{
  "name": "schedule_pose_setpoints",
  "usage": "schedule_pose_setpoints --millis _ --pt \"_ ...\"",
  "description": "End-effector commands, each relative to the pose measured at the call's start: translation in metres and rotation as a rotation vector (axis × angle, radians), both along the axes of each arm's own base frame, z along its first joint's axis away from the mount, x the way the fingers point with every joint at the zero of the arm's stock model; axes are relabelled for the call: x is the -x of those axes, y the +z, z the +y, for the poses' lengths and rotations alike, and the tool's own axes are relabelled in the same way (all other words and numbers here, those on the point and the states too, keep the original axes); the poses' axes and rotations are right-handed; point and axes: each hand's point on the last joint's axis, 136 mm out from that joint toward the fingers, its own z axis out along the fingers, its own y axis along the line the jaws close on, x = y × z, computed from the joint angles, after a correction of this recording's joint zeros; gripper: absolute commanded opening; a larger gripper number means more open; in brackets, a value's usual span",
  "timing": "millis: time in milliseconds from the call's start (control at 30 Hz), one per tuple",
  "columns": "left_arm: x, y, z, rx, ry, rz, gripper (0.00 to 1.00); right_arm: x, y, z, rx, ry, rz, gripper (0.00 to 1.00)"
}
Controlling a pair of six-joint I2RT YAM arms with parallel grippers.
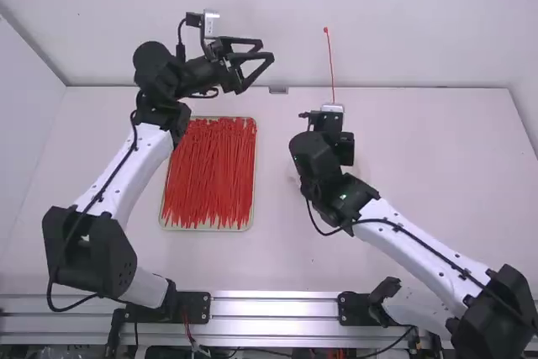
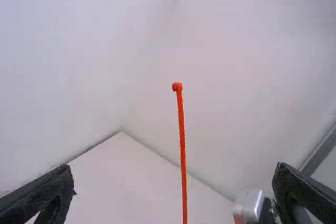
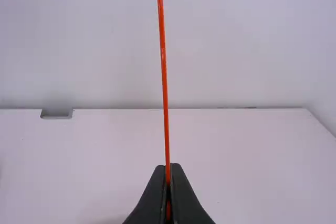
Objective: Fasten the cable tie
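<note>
Operator: Which step is this?

Observer: The set-up before threading, I'd judge. The right gripper [image 3: 168, 174] is clenched on one red cable tie [image 1: 329, 65] low down. It holds the tie upright off the right side of the tray [image 1: 206, 228], level with the tray's far corner, with the tie's head [image 2: 177, 87] on top. Nothing is looped yet.

Operator: And the other arm?

Observer: The left gripper [image 1: 267, 50] hangs above the tray's far edge, jaws spread wide and empty. It is aimed towards the tie but well apart from it.

Operator: Next move?

Observer: Probably the left gripper crosses away from the tray and closes squarely on the strip near the head. After that the tail has to bend round into the head's slot. The strip looks thin and springy, so a nudge could swing it aside.

Operator: Room to work?

Observer: Plenty. Bare table [image 1: 420, 149] spreads out on the tray's right side, with open air between gripper and tie. The back wall [image 1: 378, 6] rises just past the tray's far edge. The spare ties [image 1: 210, 174] lie in the tray, below the path.
</note>
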Motion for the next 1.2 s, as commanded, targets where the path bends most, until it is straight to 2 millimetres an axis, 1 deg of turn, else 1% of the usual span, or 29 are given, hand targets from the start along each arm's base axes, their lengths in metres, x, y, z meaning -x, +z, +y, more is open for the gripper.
schedule_pose_setpoints --millis 0,33,100,133,233,267,300,367,467,500,567,700,733,833,967,1033,1067,1167 --pt "0.000 0.017 -0.002 0.002 0.015 -0.035 0.99 0.004 0.019 -0.004 -0.004 -0.059 -0.054 0.00" --pt "0.001 0.018 -0.004 -0.002 0.013 -0.028 0.99 0.004 0.020 -0.003 -0.002 -0.059 -0.055 0.00" --pt "0.004 0.017 -0.014 -0.030 -0.001 -0.022 0.99 0.006 0.020 -0.002 0.004 -0.061 -0.058 0.00" --pt "0.004 0.017 -0.015 -0.032 -0.001 -0.023 0.99 0.006 0.020 -0.002 0.006 -0.061 -0.057 0.00" --pt "0.001 0.011 -0.034 -0.085 0.040 -0.005 0.99 0.006 0.020 -0.002 0.011 -0.058 -0.054 0.00" --pt "0.001 0.011 -0.035 -0.088 0.042 -0.005 0.99 0.006 0.020 -0.002 0.011 -0.058 -0.053 0.00" --pt "0.002 0.008 -0.044 -0.116 0.059 -0.005 0.99 0.006 0.018 0.000 0.010 -0.046 -0.046 0.00" --pt "0.002 0.005 -0.053 -0.153 0.083 -0.002 0.99 0.005 0.015 0.003 0.007 -0.026 -0.032 0.00" --pt "0.003 0.004 -0.062 -0.164 0.104 0.016 0.99 0.006 0.012 0.004 0.004 -0.014 -0.020 0.00" --pt "0.005 0.005 -0.066 -0.160 0.102 0.014 0.98 0.006 0.010 0.004 -0.001 -0.018 -0.014 0.00" --pt "0.006 0.006 -0.067 -0.157 0.099 0.012 0.93 0.007 0.008 0.004 0.000 -0.015 -0.007 0.00" --pt "-0.005 0.004 -0.061 -0.140 0.163 0.059 0.89 0.006 0.000 0.015 -0.011 0.051 0.032 0.00" --pt "-0.006 0.003 -0.060 -0.140 0.172 0.062 0.86 0.006 -0.002 0.017 -0.012 0.068 0.044 0.00" --pt "-0.007 0.002 -0.060 -0.144 0.174 0.063 0.83 0.006 -0.003 0.019 -0.021 0.080 0.048 0.00" --pt "-0.015 -0.002 -0.055 -0.149 0.230 0.085 0.79 0.009 -0.004 0.029 -0.030 0.115 0.052 0.00" --pt "-0.017 -0.004 -0.053 -0.154 0.249 0.096 0.72 0.011 -0.002 0.033 -0.029 0.122 0.046 0.00" --pt "-0.017 -0.005 -0.053 -0.156 0.248 0.099 0.66 0.013 -0.001 0.038 -0.025 0.138 0.041 0.00" --pt "-0.017 -0.006 -0.053 -0.157 0.248 0.102 0.62 0.017 0.002 0.048 -0.025 0.167 0.031 0.00"
